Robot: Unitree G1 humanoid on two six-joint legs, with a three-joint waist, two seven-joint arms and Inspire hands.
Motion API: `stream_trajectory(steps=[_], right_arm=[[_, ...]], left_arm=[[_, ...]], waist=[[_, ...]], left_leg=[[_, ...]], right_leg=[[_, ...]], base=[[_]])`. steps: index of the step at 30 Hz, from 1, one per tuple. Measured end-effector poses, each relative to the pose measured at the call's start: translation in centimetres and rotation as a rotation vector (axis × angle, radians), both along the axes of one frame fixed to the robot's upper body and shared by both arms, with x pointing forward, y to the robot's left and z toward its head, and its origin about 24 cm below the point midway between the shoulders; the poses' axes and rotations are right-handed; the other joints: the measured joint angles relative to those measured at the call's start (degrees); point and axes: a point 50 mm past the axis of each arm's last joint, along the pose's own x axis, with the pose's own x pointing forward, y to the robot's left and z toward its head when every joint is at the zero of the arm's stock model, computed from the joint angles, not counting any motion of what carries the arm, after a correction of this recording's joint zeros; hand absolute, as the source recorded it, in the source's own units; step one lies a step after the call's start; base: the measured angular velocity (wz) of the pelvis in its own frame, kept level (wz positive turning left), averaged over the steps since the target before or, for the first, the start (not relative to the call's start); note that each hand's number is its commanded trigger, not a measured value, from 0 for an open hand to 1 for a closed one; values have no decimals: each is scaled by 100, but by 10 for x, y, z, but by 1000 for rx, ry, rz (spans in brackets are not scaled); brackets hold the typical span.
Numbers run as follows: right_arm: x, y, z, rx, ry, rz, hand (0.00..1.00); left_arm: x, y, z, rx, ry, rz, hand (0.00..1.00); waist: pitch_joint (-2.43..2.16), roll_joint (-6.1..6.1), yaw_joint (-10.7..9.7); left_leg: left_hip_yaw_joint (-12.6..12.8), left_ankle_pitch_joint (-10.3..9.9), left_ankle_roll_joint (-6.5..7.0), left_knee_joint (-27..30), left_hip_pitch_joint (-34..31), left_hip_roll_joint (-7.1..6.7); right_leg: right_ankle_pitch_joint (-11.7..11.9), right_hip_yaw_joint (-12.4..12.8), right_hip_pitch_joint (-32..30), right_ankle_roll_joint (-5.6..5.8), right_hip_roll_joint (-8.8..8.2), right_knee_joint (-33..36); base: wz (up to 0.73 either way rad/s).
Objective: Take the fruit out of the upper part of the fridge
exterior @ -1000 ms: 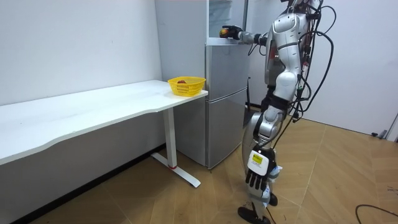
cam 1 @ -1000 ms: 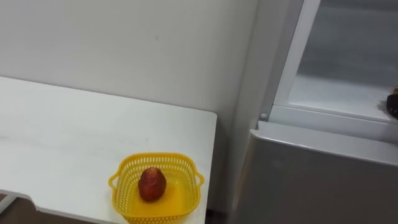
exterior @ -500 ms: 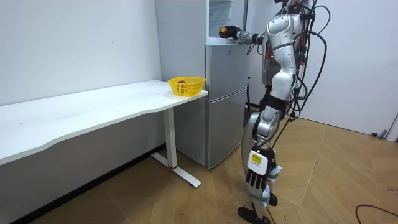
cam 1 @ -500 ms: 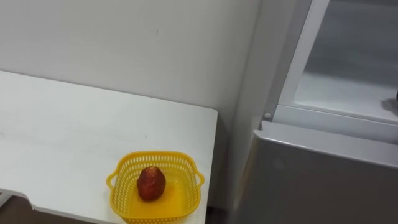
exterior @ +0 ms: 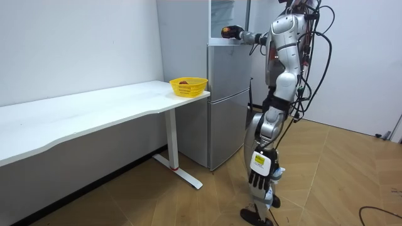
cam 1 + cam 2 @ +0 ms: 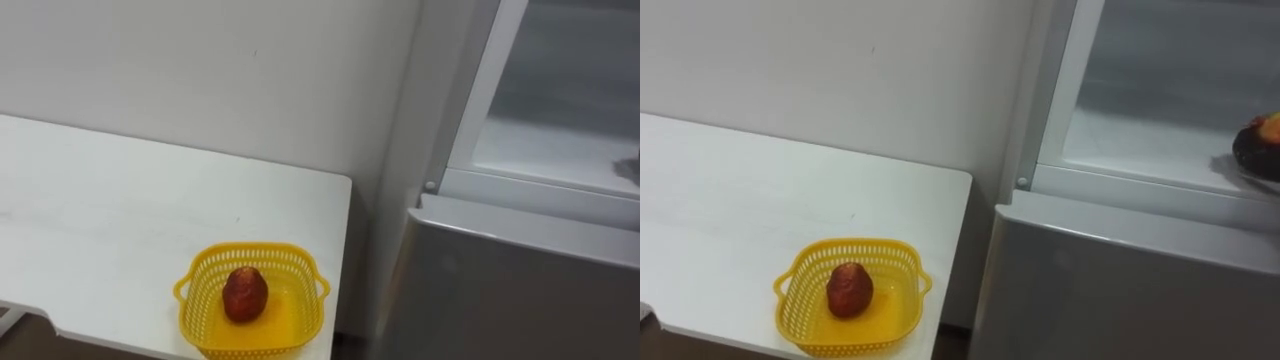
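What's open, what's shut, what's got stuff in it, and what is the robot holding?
Upper fridge compartment: open.
Lower fridge door: shut.
Yellow basket: upright on the table, one reddish fruit inside.
Right hand: curled round a red-orange thing at the upper shelf.
Left hand: hanging by the leg, fingers relaxed, empty.

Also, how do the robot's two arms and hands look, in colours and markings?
Both arms have smooth silver-grey shells with darker joints: the right arm and the left arm. Both hands are black: the right hand and the left hand, which carries a yellow and white tag on its back. Black cables loop around the shoulders and down the back.
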Motion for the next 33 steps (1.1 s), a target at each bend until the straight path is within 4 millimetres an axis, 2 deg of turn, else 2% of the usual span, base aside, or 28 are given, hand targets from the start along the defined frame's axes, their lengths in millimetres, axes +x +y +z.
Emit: stream_trajectory(steps=[6, 9, 11, 13, 18, 22, 24, 26, 33], right_arm=[[7, 19, 12, -74, -11, 60, 100], [8, 37, 11, -156, -4, 138, 100], [6, 57, 9, -226, -14, 208, 100], [4, 64, 8, -266, -23, 220, 100], [-6, 104, 13, -383, -110, 340, 100], [-17, 131, 15, -402, -185, 428, 100], [-23, 140, 17, -414, -217, 457, 100], [-32, 149, 23, -444, -261, 486, 100], [-53, 175, 46, -520, -420, 552, 100]], left_arm=[[5, 0, 0, 3, -14, 0, 0], [7, 1, 0, 15, -32, -7, 0], [8, -1, 0, 12, -36, -12, 0], [10, -3, -1, 7, -46, -15, 0], [15, -6, -2, 3, -69, -23, 0], [18, -9, -3, -9, -86, -29, 0], [17, -12, -5, -18, -79, -22, 0], [18, -14, -6, -25, -82, -22, 0], [17, -16, -6, -40, -94, -8, 0]], waist=[[-38, 73, -2], [-47, 72, 14], [-47, 68, 3], [-49, 72, -3], [-14, 121, -17], [10, 225, -12], [-7, 286, -7], [-56, 364, 32], [-33, 480, 83]], left_leg=[[108, 9, -8, -8, 75, 15], [171, 8, -8, -35, 169, 41], [163, 14, -17, -111, 251, 55], [166, 14, -17, -135, 338, 53], [168, 13, -18, -133, 407, 48], [179, 11, -15, -133, 409, 28], [178, 11, -14, -172, 413, 17], [180, 12, -13, -180, 448, 14], [303, 13, -13, -205, 610, 34]], right_leg=[[-5, 100, -2, -2, 28, 11], [-4, 155, 29, -2, 23, 18], [-4, 147, 83, -3, 36, 10], [-4, 131, 174, -3, 32, 3], [-4, 90, 265, -2, 24, -5], [-6, 162, 270, 1, 14, -2], [-11, 175, 269, 7, 4, 4], [-13, 200, 287, 9, 7, 5], [-20, 313, 363, 12, 25, -9]], base=[[-12], [-16], [-7], [8], [2], [0], [0], [-3], [-9]])
